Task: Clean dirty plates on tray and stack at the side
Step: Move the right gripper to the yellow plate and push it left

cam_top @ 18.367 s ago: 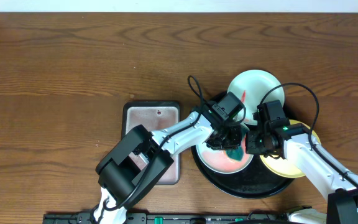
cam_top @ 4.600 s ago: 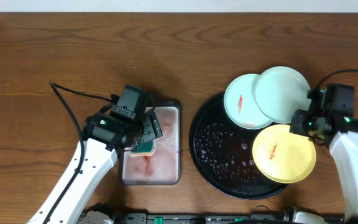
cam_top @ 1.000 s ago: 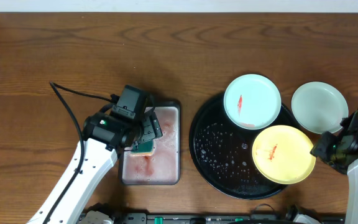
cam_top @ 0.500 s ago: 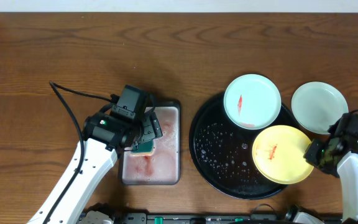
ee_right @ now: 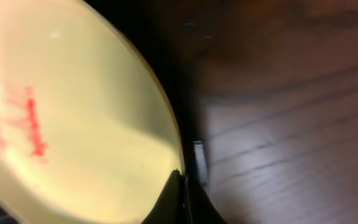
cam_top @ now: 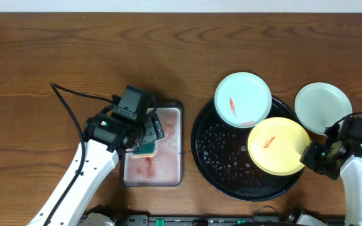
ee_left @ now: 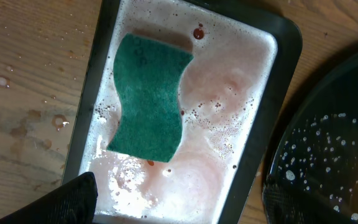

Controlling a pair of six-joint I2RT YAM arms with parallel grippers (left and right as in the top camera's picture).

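The black tray (cam_top: 222, 164) holds a yellow plate (cam_top: 275, 147) with a red smear. My right gripper (cam_top: 310, 157) is shut on that plate's right rim; the right wrist view shows both fingertips (ee_right: 178, 190) pinched together on the yellow plate (ee_right: 73, 118). A mint plate (cam_top: 242, 99) with a red smear rests over the tray's far rim. Another mint plate (cam_top: 322, 108), with no smear, lies on the table right of the tray. My left gripper (cam_top: 144, 135) hovers open over the grey pan; its fingers (ee_left: 73, 199) stand wide apart above a green sponge (ee_left: 148, 96).
The grey metal pan (cam_top: 176, 113) left of the tray holds pinkish soapy water (ee_left: 222, 118) and the sponge. Water drops speckle the tray's floor (ee_left: 328, 155). A black cable (cam_top: 68, 103) trails off the left arm.
My right gripper has closed on the yellow plate's rim and pushed it left and a little away. The smeared mint plate has shifted left too. The left arm has moved from over the black tray to over the grey pan.
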